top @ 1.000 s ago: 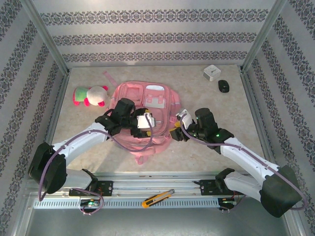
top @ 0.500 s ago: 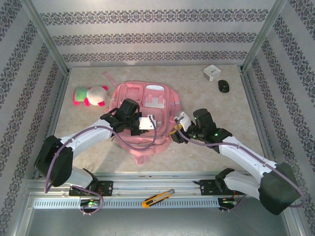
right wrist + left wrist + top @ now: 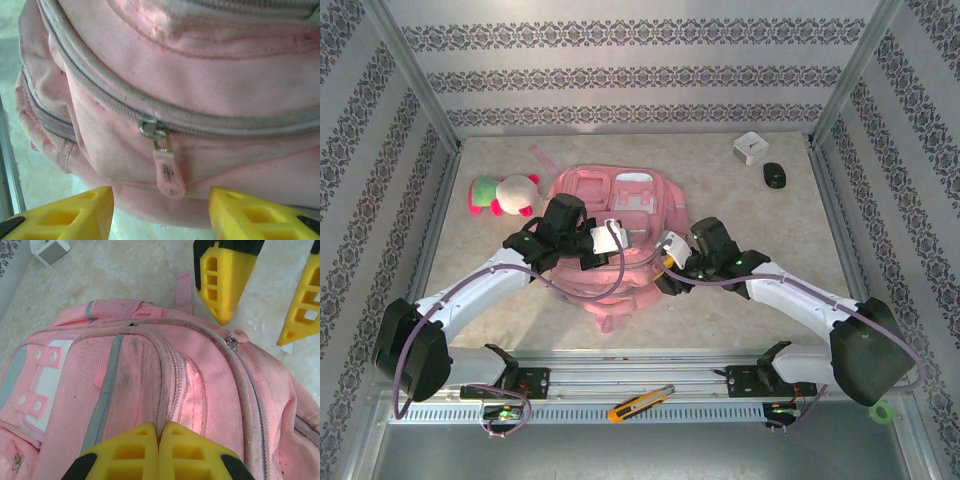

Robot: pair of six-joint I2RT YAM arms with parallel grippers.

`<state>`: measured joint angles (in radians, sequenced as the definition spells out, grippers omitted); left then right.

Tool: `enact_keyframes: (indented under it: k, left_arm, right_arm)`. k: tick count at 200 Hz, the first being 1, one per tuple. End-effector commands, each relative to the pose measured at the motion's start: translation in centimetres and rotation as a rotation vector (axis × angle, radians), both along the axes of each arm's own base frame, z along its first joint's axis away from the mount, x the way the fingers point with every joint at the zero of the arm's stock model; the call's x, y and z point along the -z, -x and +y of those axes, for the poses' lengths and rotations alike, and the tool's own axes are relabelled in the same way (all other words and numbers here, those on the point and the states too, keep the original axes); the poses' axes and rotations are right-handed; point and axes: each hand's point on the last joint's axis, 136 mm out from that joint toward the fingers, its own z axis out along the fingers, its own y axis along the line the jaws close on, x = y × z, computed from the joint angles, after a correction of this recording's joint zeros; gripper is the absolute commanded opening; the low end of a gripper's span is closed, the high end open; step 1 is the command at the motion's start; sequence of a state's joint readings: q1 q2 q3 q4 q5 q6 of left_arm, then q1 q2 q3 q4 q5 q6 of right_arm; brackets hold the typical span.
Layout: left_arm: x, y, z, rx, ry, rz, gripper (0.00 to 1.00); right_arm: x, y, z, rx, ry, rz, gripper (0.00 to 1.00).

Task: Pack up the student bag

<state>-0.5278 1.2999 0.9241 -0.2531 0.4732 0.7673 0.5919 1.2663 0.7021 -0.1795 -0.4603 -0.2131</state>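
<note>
The student bag [image 3: 632,192], a big pink backpack with white patches, lies in the middle of the table. My left gripper [image 3: 606,240] is shut on a raised fold of the student bag [image 3: 130,390] beside a zip line; its fingertips [image 3: 145,437] press together on the seam. My right gripper [image 3: 667,264] stands open at the bag's near right side. A pink zipper pull [image 3: 168,174] hangs just beyond the gap between its yellow fingers [image 3: 80,210], untouched. The right gripper [image 3: 260,305] also appears over the bag's far edge in the left wrist view.
A pink, green and white plush toy [image 3: 505,193] lies left of the bag. A white box [image 3: 750,148] and a small black object [image 3: 775,175] sit at the back right. An orange utility knife [image 3: 640,402] rests on the front rail. Patterned walls enclose the table.
My left gripper has gone from open to shut on the bag's fabric. The right arm has moved left, closer to the bag's side.
</note>
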Motion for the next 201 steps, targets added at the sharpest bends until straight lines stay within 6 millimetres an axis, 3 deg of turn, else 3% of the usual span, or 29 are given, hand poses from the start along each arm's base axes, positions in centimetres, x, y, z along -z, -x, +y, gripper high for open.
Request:
enact_keyframes:
  k: [1,48,81,118,160,201]
  left_arm:
    - [-3.9,-0.3,-1.0,0.026,0.117,-0.078,0.00]
    - [-4.8,0.0,-1.1,0.032,0.153,-0.086,0.00]
    - [-4.6,-0.2,-0.6,0.021,0.127,-0.098,0.00]
    - [-3.6,-0.2,0.5,0.020,0.060,-0.103,0.00]
    - [-3.0,0.6,1.1,0.049,0.029,-0.098,0.00]
    - [-3.5,3.1,-0.2,0.174,0.113,-0.052,0.00]
  right_arm:
    - [-1.9,-1.3,1.4,-0.011,-0.057,-0.059,0.52]
    - [-1.7,-2.2,2.4,-0.015,-0.072,-0.040,0.43]
    - [-1.3,-3.0,1.4,0.044,-0.026,-0.059,0.00]
    - [-1.5,-3.3,-1.1,0.112,-0.020,-0.053,0.00]
    - [-1.3,-5.1,-3.9,0.212,-0.011,-0.014,0.00]
    - [-1.1,-6.9,-3.9,0.203,0.009,0.005,0.00]
